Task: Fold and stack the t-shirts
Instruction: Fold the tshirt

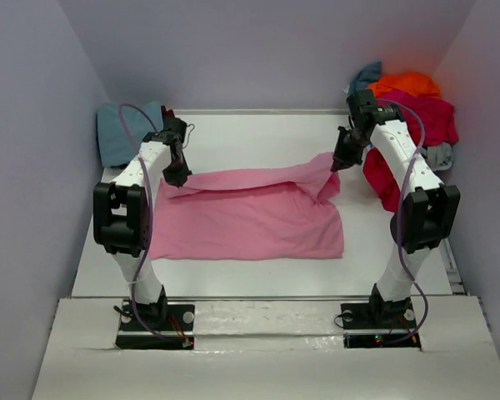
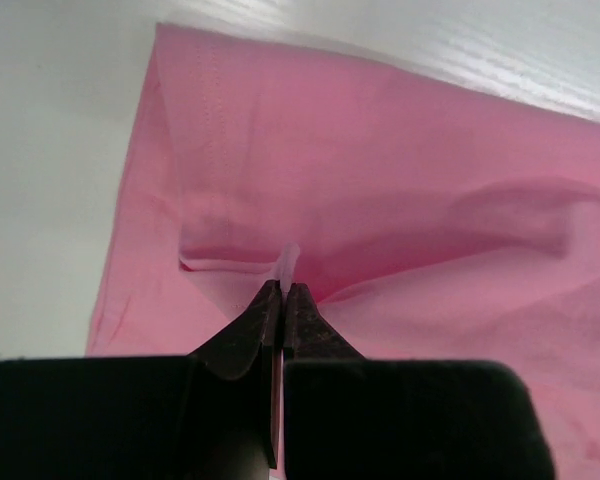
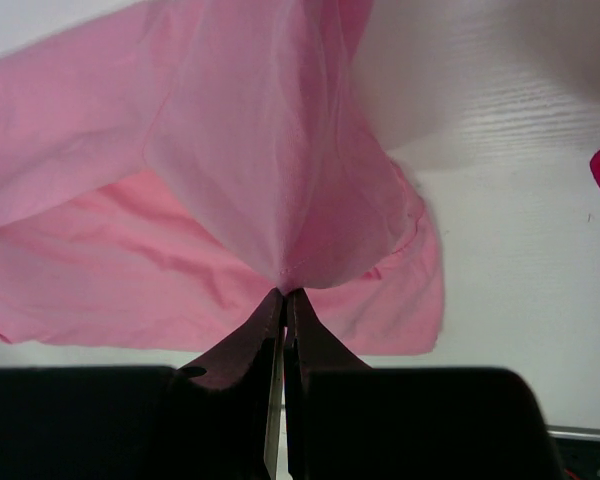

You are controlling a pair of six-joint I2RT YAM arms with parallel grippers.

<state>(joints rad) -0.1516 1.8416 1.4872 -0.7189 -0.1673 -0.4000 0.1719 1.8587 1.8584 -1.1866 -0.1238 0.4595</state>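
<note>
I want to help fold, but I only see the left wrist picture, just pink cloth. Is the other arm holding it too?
Observer: Yes, the right gripper is shut on the pink t-shirt, holding its far right corner off the table.
Operator: Are there more shirts?
Observer: A heap of t-shirts sits far right, orange and crimson on top.
Operator: Any on my side?
Observer: One teal-blue t-shirt lies at the far left.

No text, label, brand, number or sign can be read in any of the three views. The pink t-shirt (image 1: 250, 225) and the white table (image 1: 383, 250) carry nothing legible as seen here.
</note>
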